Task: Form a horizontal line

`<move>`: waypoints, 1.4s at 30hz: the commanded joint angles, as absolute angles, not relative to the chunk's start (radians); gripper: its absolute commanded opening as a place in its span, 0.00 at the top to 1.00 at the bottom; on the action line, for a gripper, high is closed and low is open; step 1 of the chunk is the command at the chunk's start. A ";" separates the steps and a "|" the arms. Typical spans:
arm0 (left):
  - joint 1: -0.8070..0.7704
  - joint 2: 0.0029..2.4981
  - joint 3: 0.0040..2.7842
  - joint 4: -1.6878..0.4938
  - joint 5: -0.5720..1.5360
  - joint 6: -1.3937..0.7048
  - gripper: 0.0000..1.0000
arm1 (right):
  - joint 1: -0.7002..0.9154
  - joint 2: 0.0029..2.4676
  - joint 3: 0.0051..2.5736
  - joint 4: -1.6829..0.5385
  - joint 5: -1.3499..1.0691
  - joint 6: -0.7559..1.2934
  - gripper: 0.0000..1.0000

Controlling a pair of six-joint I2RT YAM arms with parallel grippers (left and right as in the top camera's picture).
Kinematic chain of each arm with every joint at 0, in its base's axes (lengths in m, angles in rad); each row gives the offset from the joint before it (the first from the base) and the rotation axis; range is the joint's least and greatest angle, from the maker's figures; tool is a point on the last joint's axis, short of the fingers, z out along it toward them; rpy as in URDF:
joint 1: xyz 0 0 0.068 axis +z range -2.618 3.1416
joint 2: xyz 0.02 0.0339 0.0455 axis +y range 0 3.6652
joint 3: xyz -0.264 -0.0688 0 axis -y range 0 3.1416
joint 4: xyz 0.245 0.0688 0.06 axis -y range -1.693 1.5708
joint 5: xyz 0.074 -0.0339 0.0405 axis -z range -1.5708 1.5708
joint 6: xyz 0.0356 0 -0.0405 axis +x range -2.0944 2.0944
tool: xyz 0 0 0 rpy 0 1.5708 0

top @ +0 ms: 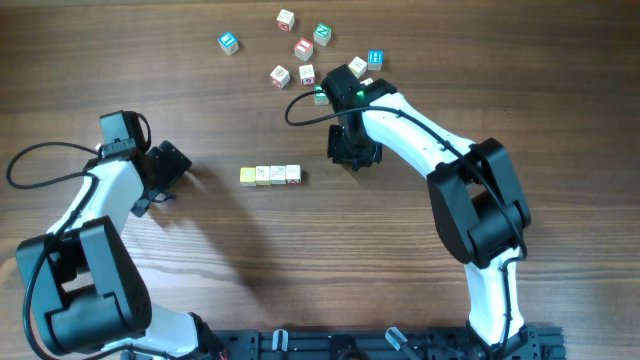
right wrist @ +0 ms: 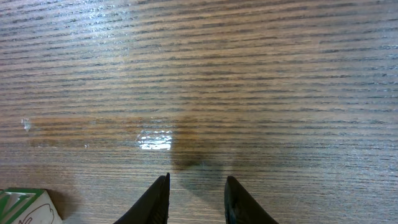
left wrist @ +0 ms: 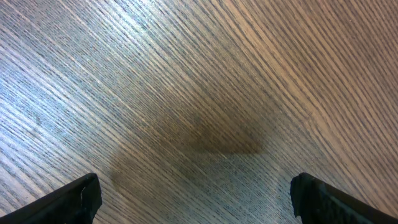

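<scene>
A straight row of small wooden cubes [top: 270, 175] lies mid-table, with a yellowish cube [top: 248, 175] at its left end and three pale cream ones to its right. My right gripper [top: 352, 152] hovers right of the row's right end, apart from it. In the right wrist view the right gripper [right wrist: 198, 194] is open by a narrow gap, with only bare wood between its fingertips. A green-faced cube [right wrist: 22, 206] shows at the lower left corner there. My left gripper [top: 166, 168] stands left of the row. The left gripper [left wrist: 199, 199] is open wide over bare wood.
Loose cubes are scattered at the back: a blue-faced cube [top: 229, 42], another blue-faced cube [top: 376, 59], a red-faced cube [top: 304, 48], a green-faced cube [top: 322, 34] and several cream ones [top: 280, 76]. The right arm [top: 420, 125] passes beside them.
</scene>
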State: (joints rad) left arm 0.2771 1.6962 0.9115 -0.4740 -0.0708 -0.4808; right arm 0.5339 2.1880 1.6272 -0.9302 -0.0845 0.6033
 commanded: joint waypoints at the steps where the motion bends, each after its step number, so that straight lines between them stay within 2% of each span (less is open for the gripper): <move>1: 0.279 1.703 0.907 -0.471 -0.080 -0.483 0.00 | 0.537 2.190 1.623 -0.927 -0.067 0.595 0.70; 4: 0.279 1.703 0.907 -0.472 -0.080 -0.483 0.00 | 0.536 2.190 1.623 -0.928 -0.067 0.594 0.70; 5: 0.279 1.703 0.907 -0.471 -0.080 -0.483 0.00 | 0.537 2.190 1.623 -0.928 -0.067 0.594 0.75; 7: 0.279 1.703 0.907 -0.472 -0.080 -0.483 0.00 | 0.535 2.189 1.626 -0.924 -0.074 0.573 0.96; 10: 0.279 1.703 0.907 -0.472 -0.080 -0.483 0.00 | 0.512 2.178 1.839 -1.068 -0.094 0.515 0.96; 12: 0.279 1.703 0.907 -0.472 -0.080 -0.483 0.00 | 0.502 2.177 2.092 -1.137 -0.093 0.451 0.94; 14: 0.279 1.703 0.907 -0.471 -0.080 -0.483 0.00 | 0.503 2.177 2.260 -1.056 -0.093 0.419 0.94; 15: 0.279 1.703 0.907 -0.472 -0.080 -0.483 0.00 | 0.504 2.177 2.286 -0.907 -0.093 0.420 0.94; 17: 0.279 1.703 0.907 -0.471 -0.080 -0.483 0.00 | 0.506 2.203 2.267 -0.766 -0.093 0.422 0.94; 19: 0.279 1.703 0.907 -0.471 -0.080 -0.483 0.00 | 0.507 2.235 2.263 -0.732 -0.080 0.421 0.93; 20: 0.279 1.703 0.907 -0.472 -0.080 -0.483 0.00 | 0.507 2.270 2.263 -0.723 -0.043 0.421 0.88; 21: 0.279 1.703 0.907 -0.472 -0.080 -0.483 0.00 | 0.507 2.298 2.263 -0.718 -0.015 0.420 0.79; 23: 0.279 1.703 0.907 -0.471 -0.080 -0.483 0.00 | 0.507 2.379 2.263 -0.711 0.038 0.416 0.43; 29: 0.279 1.703 0.907 -0.471 -0.080 -0.483 0.00 | 0.507 2.527 2.263 -0.746 0.007 0.411 0.37; 36: 0.279 1.703 0.907 -0.471 -0.080 -0.483 0.00 | 0.507 2.534 2.263 -0.877 0.007 0.421 0.39; 42: 0.279 1.703 0.907 -0.471 -0.080 -0.483 0.00 | 0.512 2.543 2.210 -0.857 0.007 0.421 0.39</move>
State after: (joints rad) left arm 0.2771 1.6970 0.9115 -0.4709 -0.0708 -0.4808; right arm 0.5026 2.5233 2.2448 -0.8669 -0.0059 0.4210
